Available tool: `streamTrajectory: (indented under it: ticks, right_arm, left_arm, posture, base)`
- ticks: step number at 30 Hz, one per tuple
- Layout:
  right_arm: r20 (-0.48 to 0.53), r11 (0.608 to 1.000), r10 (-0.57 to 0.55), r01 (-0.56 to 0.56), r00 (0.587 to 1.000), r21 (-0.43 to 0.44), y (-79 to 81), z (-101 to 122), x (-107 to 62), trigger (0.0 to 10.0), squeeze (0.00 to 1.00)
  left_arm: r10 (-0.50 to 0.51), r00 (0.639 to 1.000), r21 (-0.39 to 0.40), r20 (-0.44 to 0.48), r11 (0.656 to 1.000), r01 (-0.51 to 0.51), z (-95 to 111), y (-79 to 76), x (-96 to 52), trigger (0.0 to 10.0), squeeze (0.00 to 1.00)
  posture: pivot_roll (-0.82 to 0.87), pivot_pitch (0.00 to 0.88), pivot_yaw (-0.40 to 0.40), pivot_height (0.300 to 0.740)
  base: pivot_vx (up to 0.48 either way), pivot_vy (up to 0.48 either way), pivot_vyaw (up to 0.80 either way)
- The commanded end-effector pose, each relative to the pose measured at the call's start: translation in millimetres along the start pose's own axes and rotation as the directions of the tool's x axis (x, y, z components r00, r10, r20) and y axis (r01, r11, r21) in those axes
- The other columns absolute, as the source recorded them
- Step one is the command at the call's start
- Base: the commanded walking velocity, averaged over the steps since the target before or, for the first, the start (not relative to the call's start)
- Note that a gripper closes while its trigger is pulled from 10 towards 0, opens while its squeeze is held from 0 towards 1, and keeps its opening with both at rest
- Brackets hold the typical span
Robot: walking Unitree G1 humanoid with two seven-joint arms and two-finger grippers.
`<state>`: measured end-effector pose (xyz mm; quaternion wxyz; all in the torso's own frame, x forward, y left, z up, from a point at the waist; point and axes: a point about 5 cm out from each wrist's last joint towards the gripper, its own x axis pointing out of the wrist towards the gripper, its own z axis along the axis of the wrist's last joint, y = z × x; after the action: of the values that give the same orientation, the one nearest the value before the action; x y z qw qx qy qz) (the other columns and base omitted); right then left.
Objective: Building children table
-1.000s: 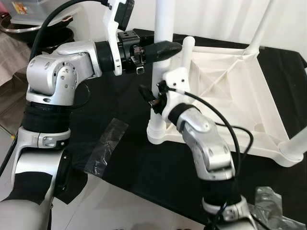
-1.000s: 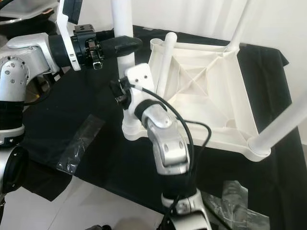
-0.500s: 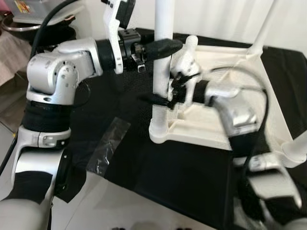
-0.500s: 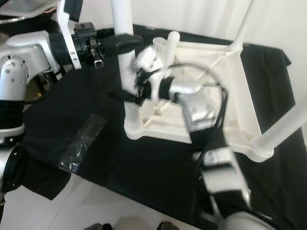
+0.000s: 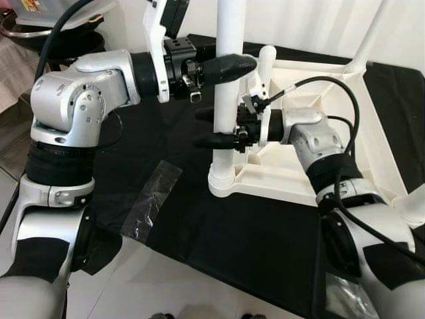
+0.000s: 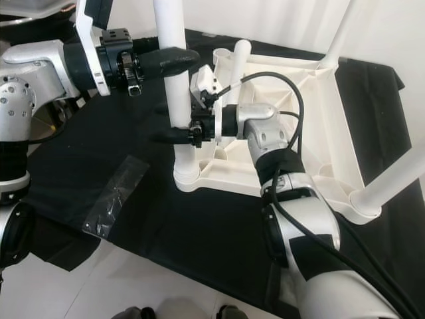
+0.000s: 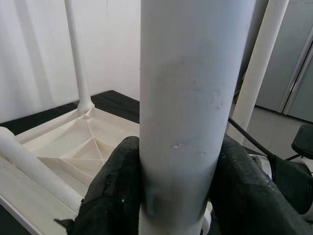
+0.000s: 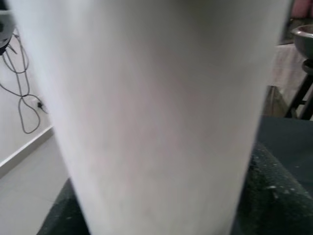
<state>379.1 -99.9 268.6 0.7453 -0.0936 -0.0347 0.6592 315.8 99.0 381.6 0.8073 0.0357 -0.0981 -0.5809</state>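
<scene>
Tabletop [image 5: 325, 126] of white plastic lies upside down on the black cloth [image 5: 252, 232]. One white leg [image 5: 226, 93] stands upright in its near corner socket. Left gripper [image 5: 229, 66] is clenched around this leg higher up; right gripper [image 5: 216, 127] has its two fingers on both sides of it lower down. Clear plastic wrapper [image 5: 149, 203] lies on the cloth nearby.

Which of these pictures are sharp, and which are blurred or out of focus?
Left and right eye views: sharp, evenly lit; the left gripper and right gripper around the white leg have crisp edges. Left wrist view: sharp, small dents in the leg are visible. Right wrist view: soft and out of focus, the leg a pale blur very close to the lens.
</scene>
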Motion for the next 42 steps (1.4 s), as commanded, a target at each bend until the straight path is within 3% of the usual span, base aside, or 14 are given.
streamTrajectory:
  ticks: [1, 11, 12, 17, 18, 19, 20, 21, 23, 37, 38, 40, 41, 42]
  right_arm:
    - [0.004, 1.000, 0.017, -0.017, 1.000, -0.014, -0.7, 4, 4.1, 0.0, 0.00]
    - [-0.007, 0.996, -0.075, 0.075, 0.997, -0.049, -3.9, -6, -2.1, 0.0, 0.00]
    - [-0.010, 0.994, -0.097, 0.096, 0.995, -0.056, -4.1, -8, -4.2, 0.0, 0.00]
    - [-0.051, 0.956, -0.293, 0.292, 0.955, -0.031, 2.0, -25, -4.5, 0.0, 0.00]
    - [-0.082, 0.890, -0.451, 0.455, 0.889, 0.041, 10.9, -39, 5.0, 0.0, 0.00]
    - [-0.113, 0.713, -0.689, 0.698, 0.716, 0.071, 19.2, -49, 9.7, 0.0, 0.00]
    - [-0.113, 0.713, -0.689, 0.698, 0.716, 0.071, 19.2, -49, 9.7, 0.0, 0.00]
    - [-0.164, 0.485, -0.853, 0.868, 0.496, 0.104, 42.0, -61, 10.6, 0.0, 0.00]
    - [-0.196, 0.389, -0.890, 0.911, 0.411, 0.139, 64.3, -67, 13.1, 0.0, 0.00]
    - [-0.057, 0.586, -0.797, 0.792, 0.602, 0.171, 68.5, -40, 60.3, 0.0, 0.00]
    - [-0.042, 0.599, -0.789, 0.783, 0.613, 0.165, 65.5, -36, 59.5, 10.0, 0.00]
    - [-0.044, 0.588, -0.798, 0.792, 0.602, 0.163, 66.6, -32, 59.0, 10.0, 0.00]
    - [-0.031, 0.615, -0.778, 0.770, 0.628, 0.170, 65.7, -27, 57.6, 10.0, 0.26]
    - [-0.002, 0.660, -0.742, 0.730, 0.671, 0.179, 63.6, -20, 54.7, 10.0, 1.00]
  left_arm:
    - [-0.042, 0.999, -0.022, -0.023, 0.999, 0.042, -3, -2.5, -2.7, 0.0, 0.00]
    - [-0.033, 0.999, -0.020, 0.005, 0.999, 0.033, -2, -0.4, 0.3, 0.0, 0.17]
    - [-0.017, 1.000, -0.024, 0.005, 1.000, 0.017, -2, 1.1, 0.2, 8.3, 1.00]
    - [0.047, 0.999, -0.027, 0.011, 0.999, -0.047, -1, 6.8, 0.0, 10.0, 1.00]
    - [0.073, 0.997, -0.033, 0.010, 0.997, -0.072, -1, 9.7, -0.8, 10.0, 0.80]
    - [0.100, 0.995, -0.039, 0.011, 0.994, -0.099, -2, 13.1, -2.6, 10.0, 0.00]
    - [0.100, 0.995, -0.039, 0.011, 0.994, -0.099, -2, 13.1, -2.6, 10.0, 0.00]
    - [0.128, 0.992, -0.043, 0.008, 0.991, -0.128, -2, 16.8, -4.8, 10.0, 0.00]
    - [0.158, 0.987, -0.041, -0.002, 0.987, -0.158, -4, 21.4, -7.0, 10.0, 0.00]
    - [0.150, 0.988, -0.013, -0.037, 0.989, -0.151, -12, 19.9, -1.5, 10.0, 0.00]
    - [0.154, 0.987, -0.011, -0.038, 0.988, -0.155, -13, 19.7, -2.6, 10.0, 0.00]
    - [0.158, 0.987, -0.009, -0.038, 0.987, -0.158, -13, 19.6, -3.2, 10.0, 0.00]
    - [0.164, 0.986, -0.014, -0.034, 0.986, -0.165, -14, 19.4, -4.9, 10.0, 0.00]
    - [0.179, 0.983, -0.016, -0.034, 0.984, -0.179, -17, 19.8, -7.6, 10.0, 0.00]
  posture:
    - [0.03, 0.164, 0.018, 0.740]
    - [0.02, 0.162, 0.023, 0.740]
    - [0.01, 0.163, 0.020, 0.740]
    - [-0.01, 0.164, 0.005, 0.740]
    - [-0.01, 0.165, -0.008, 0.740]
    - [-0.01, 0.164, -0.010, 0.740]
    - [-0.01, 0.164, -0.010, 0.740]
    - [-0.01, 0.167, -0.010, 0.740]
    - [0.00, 0.175, 0.012, 0.740]
    - [-0.01, 0.126, 0.014, 0.740]
    - [-0.01, 0.119, 0.014, 0.740]
    - [-0.01, 0.119, 0.014, 0.740]
    - [-0.01, 0.114, 0.012, 0.740]
    - [-0.01, 0.111, 0.007, 0.740]
  base:
    - [0.000, 0.000, 0.00]
    - [0.000, 0.000, 0.00]
    - [0.000, 0.000, 0.00]
    - [0.000, 0.000, 0.00]
    - [0.000, 0.000, 0.00]
    - [0.000, 0.000, 0.00]
    - [0.000, 0.000, 0.00]
    - [0.000, 0.000, 0.00]
    - [0.000, 0.000, 0.00]
    - [0.000, 0.000, 0.00]
    - [0.000, 0.000, 0.00]
    - [0.000, 0.000, 0.00]
    - [0.000, 0.000, 0.00]
    - [0.000, 0.000, 0.00]
